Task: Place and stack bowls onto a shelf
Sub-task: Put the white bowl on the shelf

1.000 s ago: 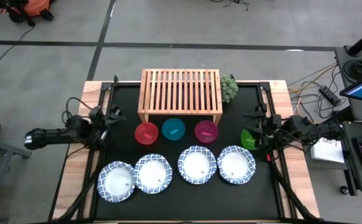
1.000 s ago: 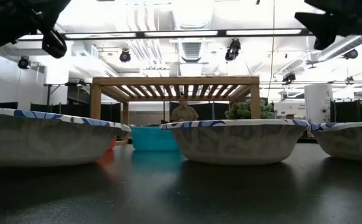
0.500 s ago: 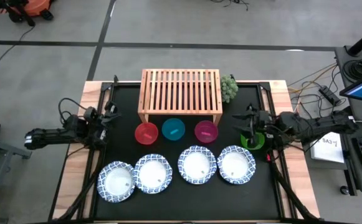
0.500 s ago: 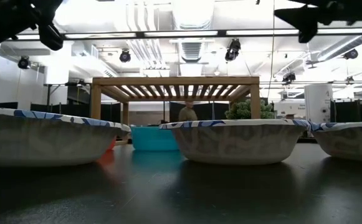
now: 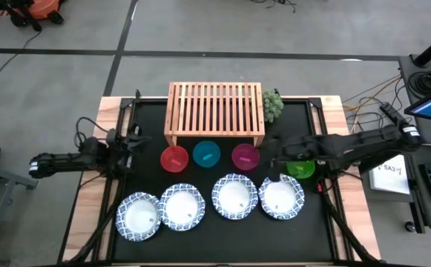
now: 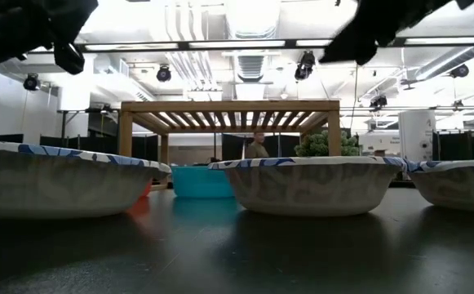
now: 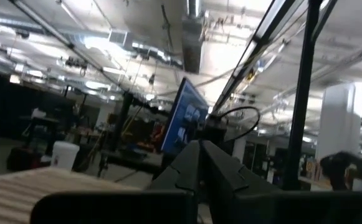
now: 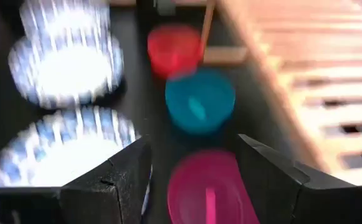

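The light-wood shelf (image 5: 215, 111) stands at the table's far side. Red (image 5: 174, 158), teal (image 5: 206, 153) and magenta (image 5: 245, 156) bowls sit in a row in front of it, with the green bowl (image 5: 300, 169) to the right. Several white blue-rimmed bowls (image 5: 234, 196) rest in a row near the front. My right gripper (image 5: 271, 154) hovers open just right of the magenta bowl (image 8: 209, 186), which shows between its fingers in the right wrist view. My left gripper (image 5: 132, 141) waits shut, left of the red bowl and raised above the table.
A bumpy green object (image 5: 273, 104) sits by the shelf's right far corner. The black mat (image 5: 148, 178) covers the table between the metal arm frames at its left and right edges. A person (image 6: 257, 147) stands in the room behind the shelf.
My right arm has reached toward the table's left, its gripper travelling from above the green bowl to just right of the magenta bowl. The bowls and the shelf have stayed where they were.
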